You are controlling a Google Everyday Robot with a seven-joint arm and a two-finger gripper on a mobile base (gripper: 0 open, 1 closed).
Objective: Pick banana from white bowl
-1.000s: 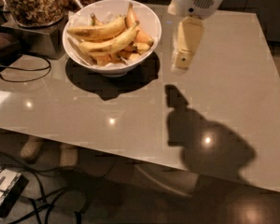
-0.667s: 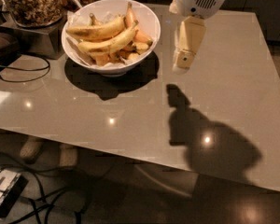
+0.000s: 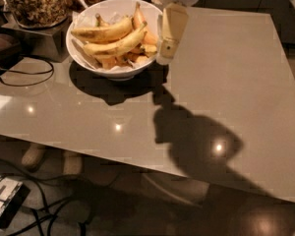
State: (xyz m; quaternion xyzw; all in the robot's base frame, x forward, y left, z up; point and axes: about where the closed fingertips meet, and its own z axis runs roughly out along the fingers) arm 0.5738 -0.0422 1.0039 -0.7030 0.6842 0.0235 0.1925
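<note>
The white bowl point(image 3: 83, 58) stands at the back left of the grey table. Two long yellow speckled bananas lie across its top, one behind point(image 3: 101, 32) and one in front point(image 3: 115, 45), with shorter orange-tinted bananas point(image 3: 140, 21) beneath and behind them. My gripper point(image 3: 163, 57) hangs from the white arm at the top, its cream-coloured fingers pointing down just over the bowl's right rim, beside the tip of the front banana. It holds nothing that I can see.
A glass jar of brown granola point(image 3: 34, 4) stands on a metal stand at the back left. A black cable point(image 3: 24, 75) loops on the table left of the bowl. The table's front edge point(image 3: 137, 163) runs across the middle; cables lie on the floor below.
The view has not shifted and the bowl sits where it was. The gripper now hangs at the bowl's right rim instead of over the table to its right.
</note>
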